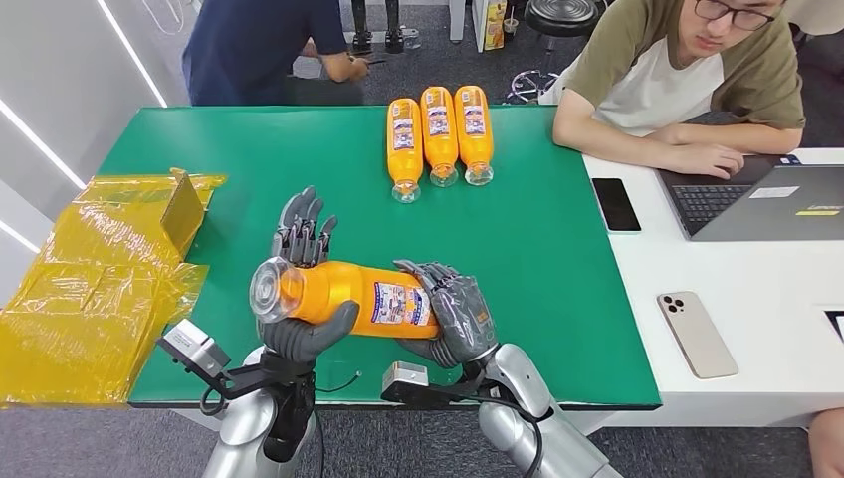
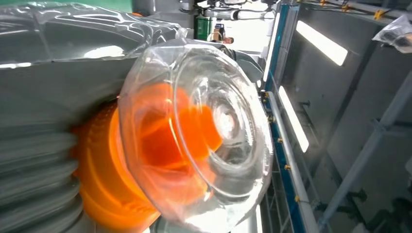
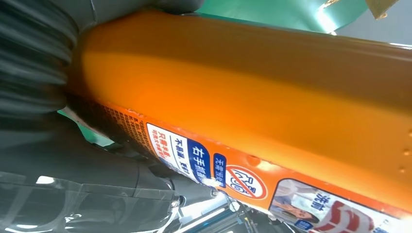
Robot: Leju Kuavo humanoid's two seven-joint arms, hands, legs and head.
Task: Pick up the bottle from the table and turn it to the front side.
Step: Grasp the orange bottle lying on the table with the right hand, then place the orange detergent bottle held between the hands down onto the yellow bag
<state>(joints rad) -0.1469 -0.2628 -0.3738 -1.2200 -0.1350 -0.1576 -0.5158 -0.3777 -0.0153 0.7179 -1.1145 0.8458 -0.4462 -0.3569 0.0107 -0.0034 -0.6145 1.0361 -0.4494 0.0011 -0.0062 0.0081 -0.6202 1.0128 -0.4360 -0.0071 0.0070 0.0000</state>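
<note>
Left hand: nearest the camera on the left, wrapped round the clear-capped end of the held bottle; thumb curled beneath, fingers raised behind the bottle, their tips standing above it.
Held bottle: orange, lying on its side across both hands, lifted just above the green counter near its front edge; clear cap points to the robot's left, and a printed label faces up near the right hand.
Left wrist close-up: the clear cap sits large in front of the orange neck, with the grey ribbed cover pressed against it.
Right hand: closed round the bottle's other end, fingers curled over the top beside the label.
Right wrist close-up: orange bottle wall and a blue, white and red label with small print; the lettering is too blurred to read surely.
Yellow wrapping: crinkled plastic-covered packing on the far left, overhanging the green counter's edge.
Three spare bottles: orange, lying side by side at the far middle of the green counter, caps toward the robot, well apart from the held one.
White counter: to the right, touching the green one, carrying a dark phone, a pale phone and an open laptop.
People: one seated at the laptop, one behind the far edge.
</note>
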